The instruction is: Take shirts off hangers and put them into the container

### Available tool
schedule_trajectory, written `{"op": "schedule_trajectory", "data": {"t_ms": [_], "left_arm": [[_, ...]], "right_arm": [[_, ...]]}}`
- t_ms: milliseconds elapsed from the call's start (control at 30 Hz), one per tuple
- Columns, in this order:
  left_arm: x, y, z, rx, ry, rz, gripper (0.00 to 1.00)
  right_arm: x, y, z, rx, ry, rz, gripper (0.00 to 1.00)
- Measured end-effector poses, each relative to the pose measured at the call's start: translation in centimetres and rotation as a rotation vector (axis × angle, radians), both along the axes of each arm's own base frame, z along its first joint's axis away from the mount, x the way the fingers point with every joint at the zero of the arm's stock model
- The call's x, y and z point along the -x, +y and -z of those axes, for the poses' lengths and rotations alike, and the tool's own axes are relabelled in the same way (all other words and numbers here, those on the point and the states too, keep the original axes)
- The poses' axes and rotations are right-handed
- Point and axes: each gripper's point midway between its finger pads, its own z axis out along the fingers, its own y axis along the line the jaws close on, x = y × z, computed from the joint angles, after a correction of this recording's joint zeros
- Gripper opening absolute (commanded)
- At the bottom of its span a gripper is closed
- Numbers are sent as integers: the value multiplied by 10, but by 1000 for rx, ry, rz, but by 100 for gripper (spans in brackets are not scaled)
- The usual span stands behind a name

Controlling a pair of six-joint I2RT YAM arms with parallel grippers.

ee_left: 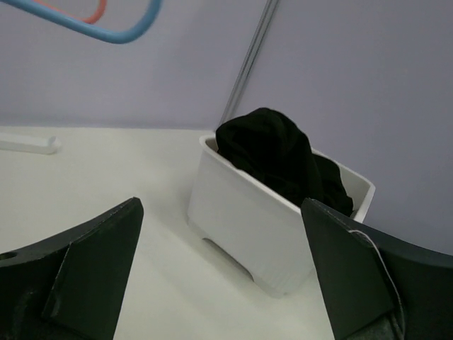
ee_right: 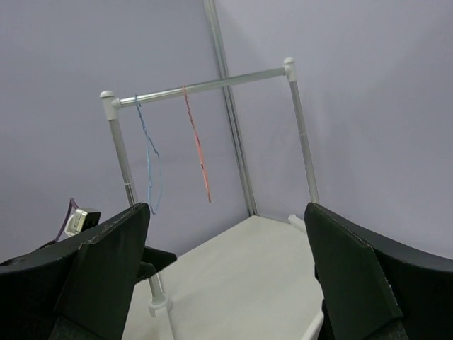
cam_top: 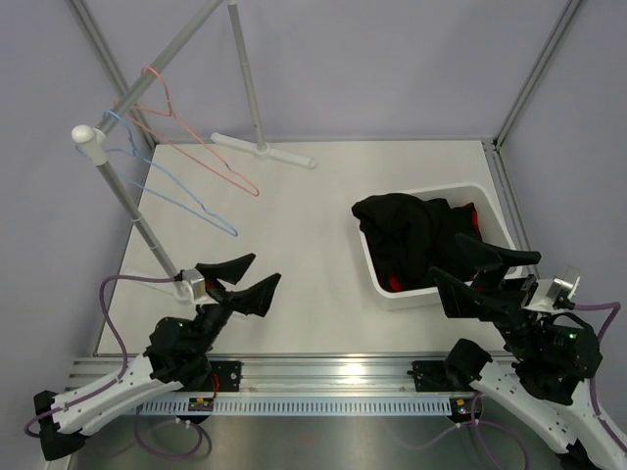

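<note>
From above, the white container [cam_top: 460, 190] sits right of centre on the table [cam_top: 294, 255]. The black shirt [cam_top: 402, 230] is heaped in it over slivers of the red plaid shirt [cam_top: 394, 284]. The blue hanger [cam_top: 182, 208] and pink hanger [cam_top: 220, 157] hang bare on the rack [cam_top: 90, 139], upper left. The left gripper [cam_top: 263, 269], lower left, gapes wide and empty. The right gripper [cam_top: 446, 255], lower right, is equally spread and holds nothing.

In the left wrist view, the container sits mid-frame, with black cloth mounded above its rim.

In the right wrist view, both hangers dangle from the rack bar, upper left of centre.
</note>
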Motion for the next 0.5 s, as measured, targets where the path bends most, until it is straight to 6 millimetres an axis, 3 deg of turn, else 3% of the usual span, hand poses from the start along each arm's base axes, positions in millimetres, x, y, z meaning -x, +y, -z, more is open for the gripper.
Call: {"op": "schedule_trajectory", "data": {"t_ms": [167, 500], "left_arm": [[4, 12, -23, 98, -88, -21, 99], [18, 44, -76, 345, -194, -36, 99]], "right_arm": [[13, -4, -1, -33, -126, -8, 100], [-6, 20, 39, 24, -138, 1, 99]]}}
